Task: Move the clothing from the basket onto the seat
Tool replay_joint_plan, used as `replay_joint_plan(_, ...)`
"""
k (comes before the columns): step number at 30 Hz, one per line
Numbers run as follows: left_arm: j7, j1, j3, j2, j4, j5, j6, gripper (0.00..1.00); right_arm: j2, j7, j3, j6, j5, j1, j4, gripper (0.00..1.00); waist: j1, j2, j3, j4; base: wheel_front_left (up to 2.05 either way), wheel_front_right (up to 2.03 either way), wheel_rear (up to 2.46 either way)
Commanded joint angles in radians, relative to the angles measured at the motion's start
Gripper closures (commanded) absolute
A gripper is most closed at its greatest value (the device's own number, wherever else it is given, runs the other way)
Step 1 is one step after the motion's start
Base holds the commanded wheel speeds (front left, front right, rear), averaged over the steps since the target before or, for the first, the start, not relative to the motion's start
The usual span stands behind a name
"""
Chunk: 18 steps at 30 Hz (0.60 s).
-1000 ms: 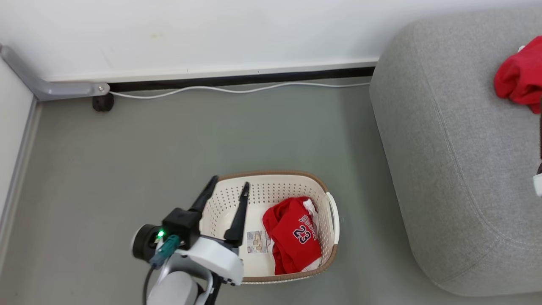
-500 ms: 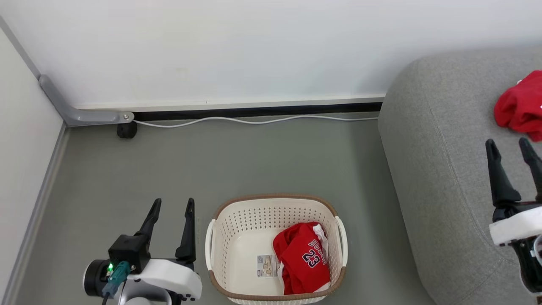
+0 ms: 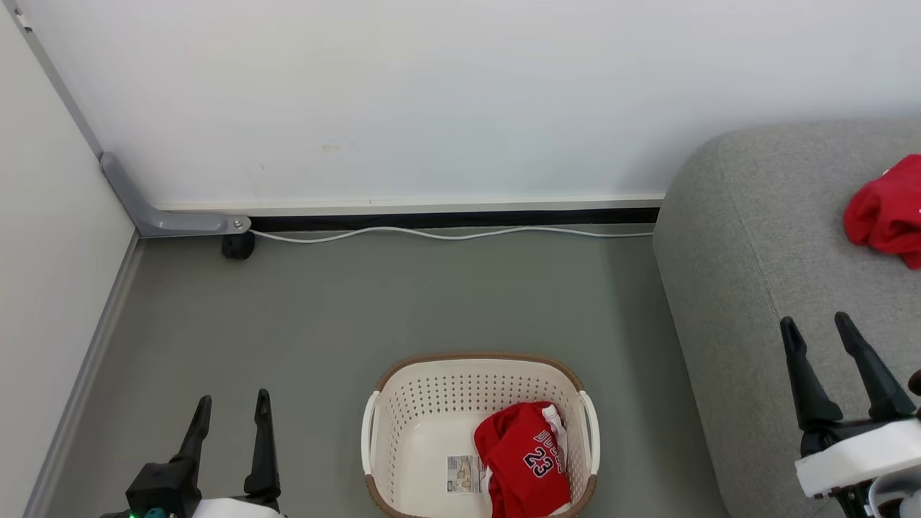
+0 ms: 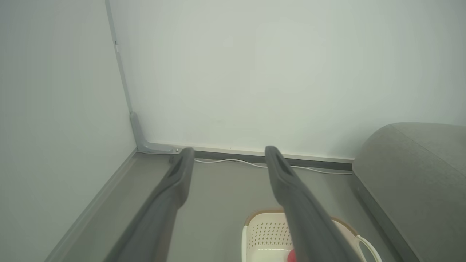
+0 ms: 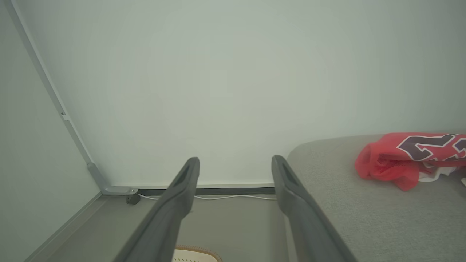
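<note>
One red jersey (image 3: 529, 460) lies in the oval cream plastic basket (image 3: 432, 392), and one red cloth heap (image 3: 881, 212) lies on the grey fabric sofa (image 3: 748, 252). The left gripper (image 3: 234, 397) and right gripper (image 3: 814, 319) point up, wide open and empty.

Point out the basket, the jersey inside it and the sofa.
basket (image 3: 460, 388), head view, perforated far wall.
jersey (image 3: 512, 447), head view, red fabric beside the number.
sofa (image 3: 755, 252), head view, bare grey upholstery.

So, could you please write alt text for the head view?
A cream laundry basket on a grey floor holds one red jersey numbered 23; another red garment lies on the grey sofa at right. The left pincer and right pincer, both open, sit at the bottom corners.
</note>
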<state>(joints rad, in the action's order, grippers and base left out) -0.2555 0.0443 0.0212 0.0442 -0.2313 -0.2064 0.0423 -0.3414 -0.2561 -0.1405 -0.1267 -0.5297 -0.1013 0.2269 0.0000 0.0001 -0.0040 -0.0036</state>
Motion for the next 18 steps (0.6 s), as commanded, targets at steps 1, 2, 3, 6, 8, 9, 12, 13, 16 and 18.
replay_joint_plan(1,-0.006,-0.007,-0.039,0.006,0.037,0.015,-0.001,0.0,-0.014,-0.006,-0.023,-0.004,0.026,0.015,-0.034,0.0,0.0,-0.0001,-0.004,0.004,0.0,0.0,0.0)
replay_joint_plan(2,-0.006,-0.001,-0.042,0.006,0.038,0.016,-0.001,0.0,-0.011,-0.006,-0.024,-0.004,0.036,0.022,-0.036,0.0,0.0,-0.0001,-0.005,0.005,0.0,0.0,0.0)
replay_joint_plan(3,-0.006,0.004,-0.042,0.006,0.04,0.016,-0.002,0.0,-0.008,-0.006,-0.025,-0.004,0.044,0.03,-0.034,0.0,0.0,-0.0001,-0.006,0.007,0.0,0.0,0.0)
replay_joint_plan(6,-0.006,0.016,-0.037,0.006,0.044,0.014,0.0,0.0,0.002,-0.006,-0.025,-0.004,0.061,0.044,-0.025,0.0,0.0,-0.0001,-0.008,0.011,0.0,0.0,0.0)
replay_joint_plan(8,-0.006,0.018,-0.035,0.006,0.041,0.01,0.002,0.0,0.008,-0.006,-0.022,-0.004,0.068,0.048,-0.018,0.0,0.0,-0.0001,-0.008,0.013,0.0,0.0,0.0)
replay_joint_plan(9,-0.006,0.018,-0.034,0.006,0.04,0.01,0.002,0.0,0.008,-0.006,-0.024,-0.004,0.076,0.049,-0.013,0.0,0.0,-0.0001,-0.009,0.013,0.0,0.0,0.0)
replay_joint_plan(12,-0.006,0.017,-0.031,0.006,0.037,0.011,0.002,0.0,0.011,-0.006,-0.025,-0.004,0.089,0.047,0.0,0.0,0.0,-0.0001,-0.009,0.012,0.0,0.0,0.0)
replay_joint_plan(13,-0.006,0.017,-0.031,0.006,0.036,0.01,0.002,0.0,0.013,-0.006,-0.024,-0.004,0.09,0.046,0.004,0.0,0.0,-0.0001,-0.009,0.011,0.0,0.0,0.0)
replay_joint_plan(16,-0.006,0.017,-0.029,0.006,0.036,0.01,0.004,0.0,0.014,-0.006,-0.023,-0.004,0.09,0.043,0.008,0.0,0.0,-0.0001,-0.009,0.009,0.0,0.0,0.0)
replay_joint_plan(18,-0.006,0.018,-0.024,0.006,0.038,0.01,0.007,0.0,0.015,-0.006,-0.021,-0.004,0.09,0.041,0.011,0.0,0.0,-0.0001,-0.009,0.007,0.0,0.0,0.0)
